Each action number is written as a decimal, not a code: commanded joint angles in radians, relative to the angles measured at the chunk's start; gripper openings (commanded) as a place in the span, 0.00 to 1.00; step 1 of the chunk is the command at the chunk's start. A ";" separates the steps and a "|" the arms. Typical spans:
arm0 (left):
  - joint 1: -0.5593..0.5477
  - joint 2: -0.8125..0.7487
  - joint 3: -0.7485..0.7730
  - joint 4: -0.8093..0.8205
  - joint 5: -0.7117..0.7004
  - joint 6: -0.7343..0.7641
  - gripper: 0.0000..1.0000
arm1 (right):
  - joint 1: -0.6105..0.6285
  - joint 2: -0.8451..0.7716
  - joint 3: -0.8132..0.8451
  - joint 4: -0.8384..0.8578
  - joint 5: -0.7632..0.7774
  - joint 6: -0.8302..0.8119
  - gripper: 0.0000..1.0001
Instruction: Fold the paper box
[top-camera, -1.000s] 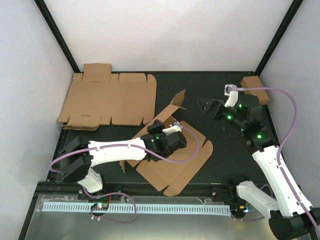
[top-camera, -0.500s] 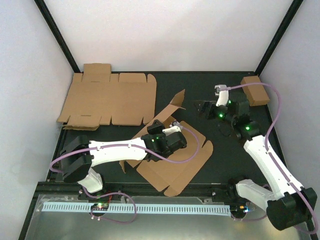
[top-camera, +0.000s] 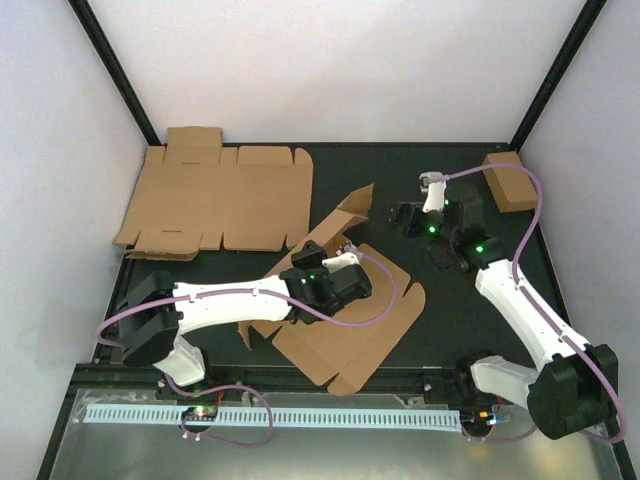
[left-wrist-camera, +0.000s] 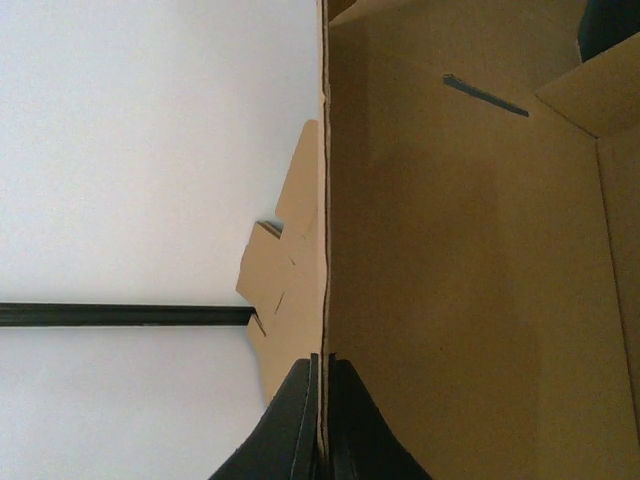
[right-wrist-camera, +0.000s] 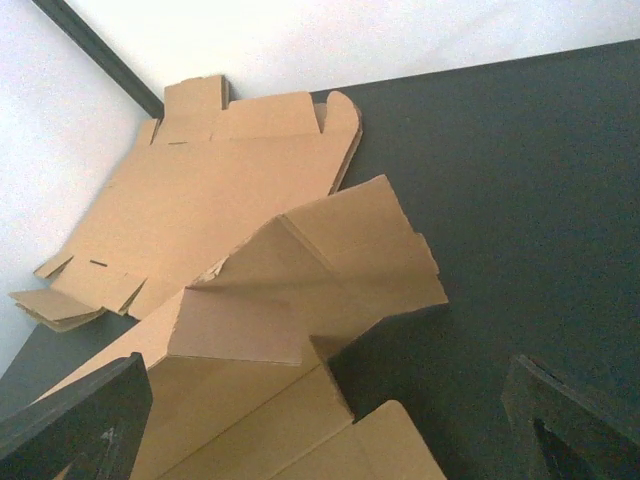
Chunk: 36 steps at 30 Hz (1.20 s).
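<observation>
The paper box (top-camera: 365, 325) is a brown cardboard mailer lying partly folded at the middle of the black table, one flap (top-camera: 352, 208) standing up at its far end. My left gripper (top-camera: 335, 258) is shut on a raised wall of it; in the left wrist view the jaws (left-wrist-camera: 322, 400) pinch the thin cardboard edge, with the box's inner panel (left-wrist-camera: 470, 250) filling the right side. My right gripper (top-camera: 402, 214) hangs open just right of the upright flap, holding nothing. In the right wrist view its fingers (right-wrist-camera: 85, 420) frame the folded flaps (right-wrist-camera: 330, 250) from a short distance.
A second flat cardboard blank (top-camera: 215, 200) lies at the back left against the wall. A small closed brown box (top-camera: 510, 181) sits at the back right corner. White walls and black frame posts enclose the table on three sides.
My right arm has swung left and lower, bringing its open gripper close to the box's upright flap. The left gripper has stayed shut on the box wall.
</observation>
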 joint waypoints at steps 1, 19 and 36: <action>-0.010 -0.023 0.025 -0.041 -0.010 -0.025 0.02 | -0.002 0.002 -0.033 0.115 0.028 -0.035 1.00; -0.032 -0.023 0.042 -0.103 -0.016 -0.078 0.01 | -0.003 0.117 -0.031 0.264 -0.152 -0.103 1.00; -0.074 -0.001 0.082 -0.178 -0.040 -0.141 0.02 | -0.003 0.086 -0.037 0.248 -0.103 -0.154 1.00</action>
